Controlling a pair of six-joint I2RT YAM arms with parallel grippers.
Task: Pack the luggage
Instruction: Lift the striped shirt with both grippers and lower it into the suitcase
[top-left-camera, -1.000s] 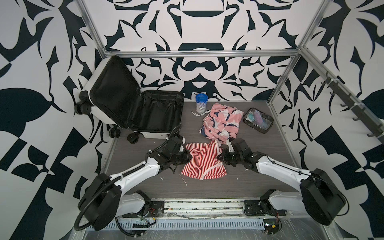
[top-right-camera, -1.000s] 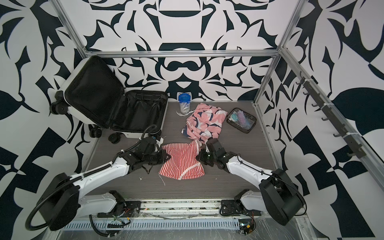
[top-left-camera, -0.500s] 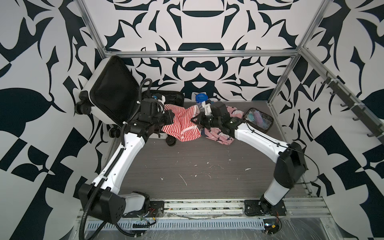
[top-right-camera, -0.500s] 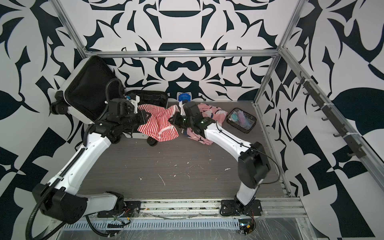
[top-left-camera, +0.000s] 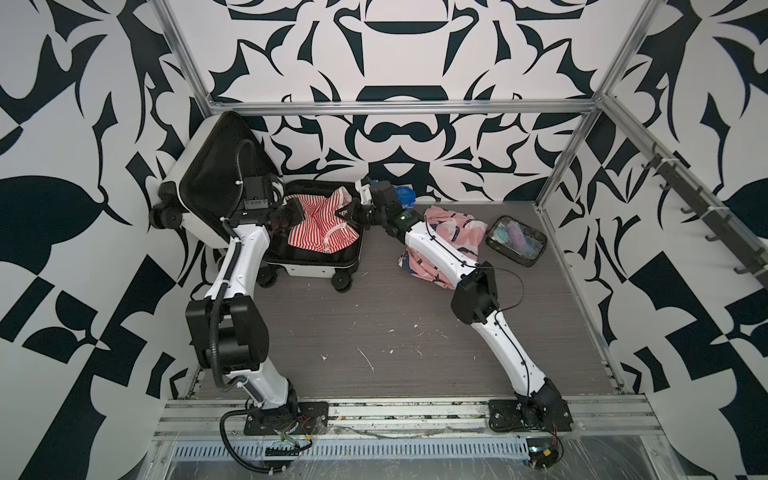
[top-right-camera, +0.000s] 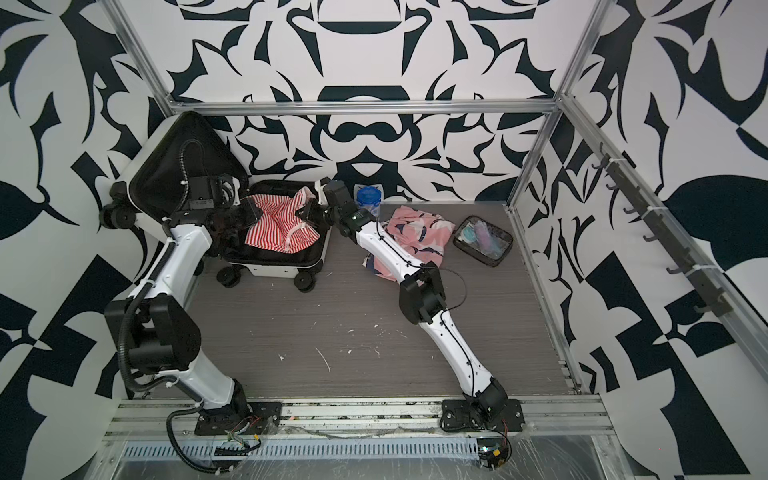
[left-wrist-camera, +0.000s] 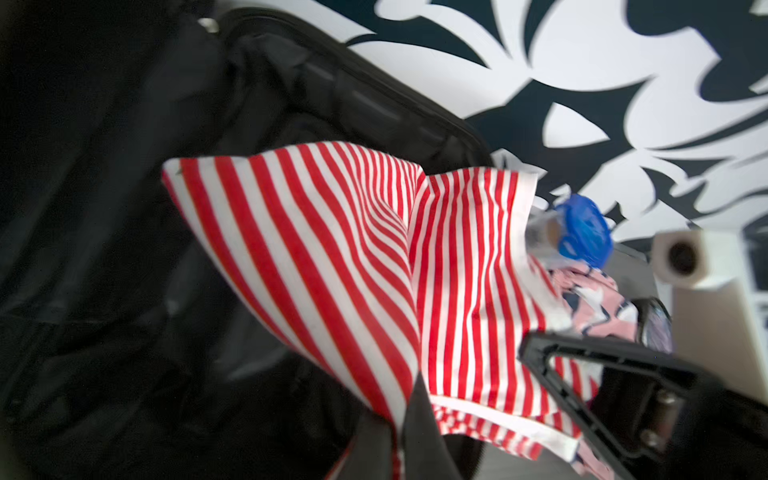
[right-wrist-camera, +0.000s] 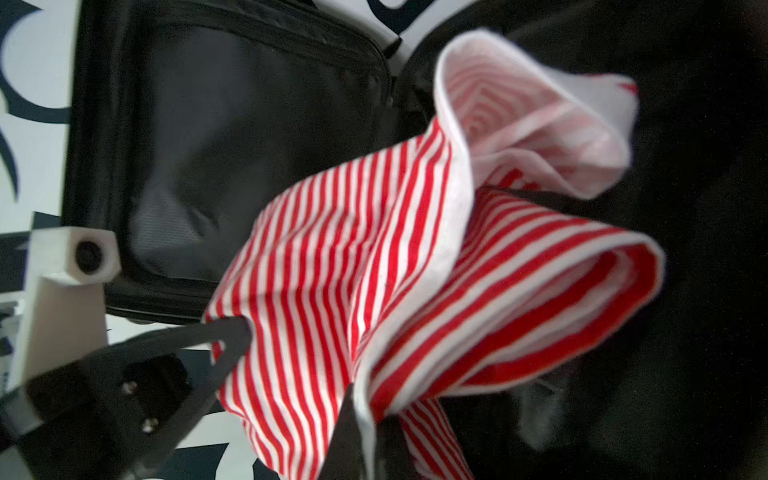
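- The left gripper (top-left-camera: 293, 212) has its jaws together on one edge of the red-and-white striped cloth garment (top-left-camera: 320, 227). The right gripper (top-left-camera: 348, 211) is clamped on the opposite edge, so the cloth hangs spread between them.
- The garment sags over the black-lined lower half of the small white hard-shell suitcase (top-left-camera: 309, 271). The suitcase lies open at the back left of the grey wood-grain tabletop (top-left-camera: 395, 320), its other half propped up.
- To do this step well, I would lower both grips together and draw them slightly inward so the cloth slackens. I would release only once every hem lies inside the rim — the near hem looks close to it.
- The top views show what waits outside: a pink patterned garment (top-left-camera: 462, 226), a clear black-trimmed pouch (top-left-camera: 517, 241) and a blue-lidded clear jar (top-right-camera: 368, 198).
- The wrist views, though blurred, show the pinches close up — the right wrist view also shows the cloth doubled over, its pale inner face showing.
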